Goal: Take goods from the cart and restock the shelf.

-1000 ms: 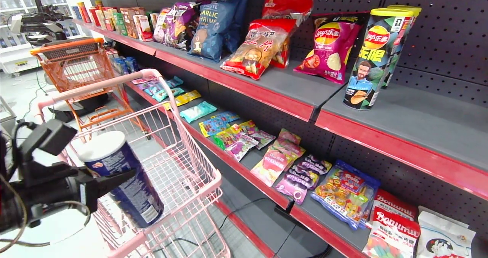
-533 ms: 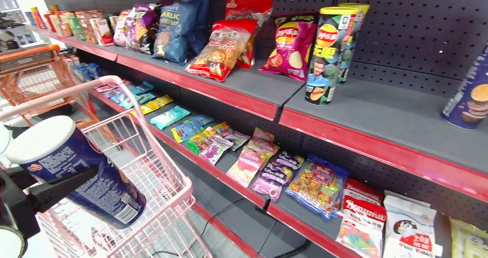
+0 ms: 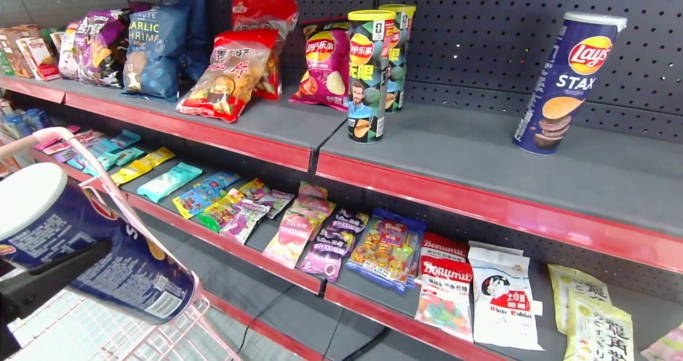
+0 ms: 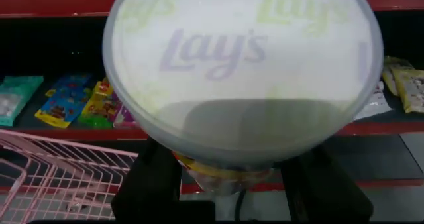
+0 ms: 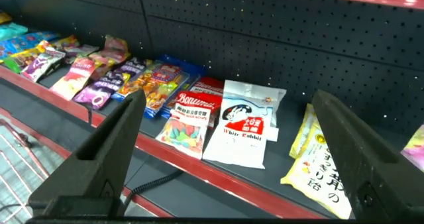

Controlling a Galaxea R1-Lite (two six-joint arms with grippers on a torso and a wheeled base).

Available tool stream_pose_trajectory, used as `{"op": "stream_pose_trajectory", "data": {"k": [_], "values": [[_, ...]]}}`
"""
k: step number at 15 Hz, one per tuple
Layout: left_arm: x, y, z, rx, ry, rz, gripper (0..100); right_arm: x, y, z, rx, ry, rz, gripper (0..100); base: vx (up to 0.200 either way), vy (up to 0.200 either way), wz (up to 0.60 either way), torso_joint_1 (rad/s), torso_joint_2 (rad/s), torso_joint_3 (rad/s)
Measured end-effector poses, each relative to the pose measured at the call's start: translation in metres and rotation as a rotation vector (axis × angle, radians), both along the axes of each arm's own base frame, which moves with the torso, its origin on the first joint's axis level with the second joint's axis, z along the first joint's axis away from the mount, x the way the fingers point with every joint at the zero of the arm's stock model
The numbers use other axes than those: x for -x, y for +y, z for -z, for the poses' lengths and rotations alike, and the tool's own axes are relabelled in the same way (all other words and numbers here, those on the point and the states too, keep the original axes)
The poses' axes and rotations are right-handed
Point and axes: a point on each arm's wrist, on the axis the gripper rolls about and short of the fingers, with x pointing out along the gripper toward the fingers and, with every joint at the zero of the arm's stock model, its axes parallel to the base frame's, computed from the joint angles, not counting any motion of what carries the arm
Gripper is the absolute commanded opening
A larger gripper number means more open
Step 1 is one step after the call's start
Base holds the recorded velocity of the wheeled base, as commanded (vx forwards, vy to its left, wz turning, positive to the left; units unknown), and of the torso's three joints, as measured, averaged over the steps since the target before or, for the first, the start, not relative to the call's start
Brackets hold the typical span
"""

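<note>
- The left fingers (image 3: 50, 278) are clamping a blue chip can (image 3: 133, 281), which is tilting at the lower left of the head view, over the pink cart (image 3: 106, 181).
- The right fingers (image 5: 99, 158) are standing wide apart, gripping nothing.
- A second blue can (image 3: 565, 83) is standing on the upper shelf (image 3: 453, 153), at the upper right.

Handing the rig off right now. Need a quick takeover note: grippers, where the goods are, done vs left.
Left gripper: shut on the blue chip can, held tilted above the pink cart.
Right gripper: open and empty, facing the candy bags on the lower shelf.
Done: the can is out of the cart. A matching can stands at the right of the upper shelf.
Left: set the held can on the upper shelf, probably on the bare stretch beside the matching can. Whatever else is in the cart is hidden.
</note>
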Motion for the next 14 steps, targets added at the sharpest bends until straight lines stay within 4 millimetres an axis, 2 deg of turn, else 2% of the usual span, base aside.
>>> {"op": "stream_pose_trajectory", "data": {"k": [5,14], "values": [[0.017,0.0,0.001,0.001,-0.005,0.002,0,0.0,0.0,0.0,0.0,0.0,0.0,100,0.0,0.0,0.0,0.138,-0.39,-0.24],[0.022,0.0,-0.001,0.0,-0.029,0.003,0,0.0,0.0,0.0,0.0,0.0,0.0,100,0.0,0.0,0.0,0.217,-0.53,-0.321]]}}
